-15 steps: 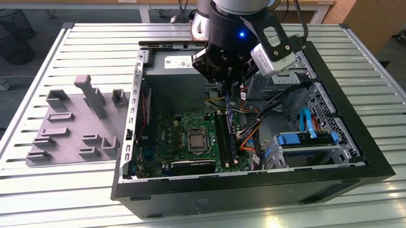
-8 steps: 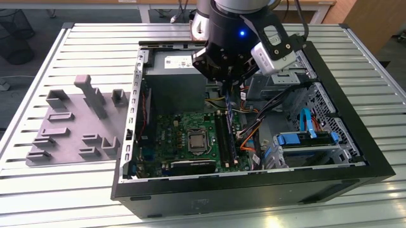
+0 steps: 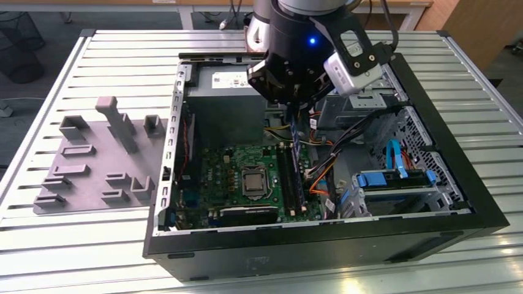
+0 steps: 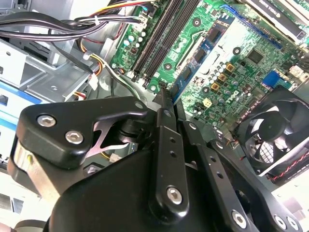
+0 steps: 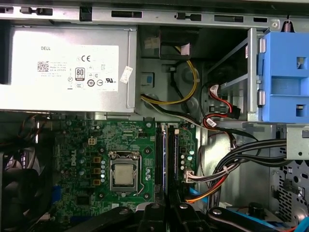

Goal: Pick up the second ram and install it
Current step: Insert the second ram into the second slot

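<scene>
My gripper hangs inside the open computer case, just above the black memory slots on the green motherboard. Its fingers are shut on the second ram, a thin blue-green stick pointing down toward the slots. In the second wrist view the gripper has its fingertips together, and the ram runs out from them with dark chips along its face. In the first wrist view the gripper sits over the slots, with the ram's edge between them.
Bundled cables and a blue drive caddy crowd the exterior view's right of the slots. The power supply lies beyond them, the processor socket beside them and a fan nearby. A grey fixture plate lies outside the case.
</scene>
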Action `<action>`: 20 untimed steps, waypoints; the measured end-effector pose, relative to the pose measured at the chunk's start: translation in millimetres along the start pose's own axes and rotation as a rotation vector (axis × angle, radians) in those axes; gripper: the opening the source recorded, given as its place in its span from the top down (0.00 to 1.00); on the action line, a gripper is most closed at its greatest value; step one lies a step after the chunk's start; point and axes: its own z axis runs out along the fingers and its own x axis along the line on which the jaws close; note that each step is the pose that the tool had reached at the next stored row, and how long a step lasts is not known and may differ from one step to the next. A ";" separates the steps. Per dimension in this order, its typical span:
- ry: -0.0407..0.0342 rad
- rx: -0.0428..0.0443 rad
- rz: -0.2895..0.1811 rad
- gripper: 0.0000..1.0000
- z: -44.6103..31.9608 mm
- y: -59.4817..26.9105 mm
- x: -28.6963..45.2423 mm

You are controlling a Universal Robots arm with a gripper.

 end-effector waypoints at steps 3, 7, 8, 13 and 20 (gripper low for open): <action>0.0000 -0.0001 0.000 0.86 -0.8 0.0 -0.1; -0.0001 -0.0002 0.000 0.86 -0.6 0.1 -0.1; 0.0000 0.0001 0.000 0.86 -0.4 0.1 0.0; 0.0001 0.0001 0.000 0.86 -0.3 0.0 0.0; -0.0003 0.0002 0.012 0.86 0.2 0.0 -0.1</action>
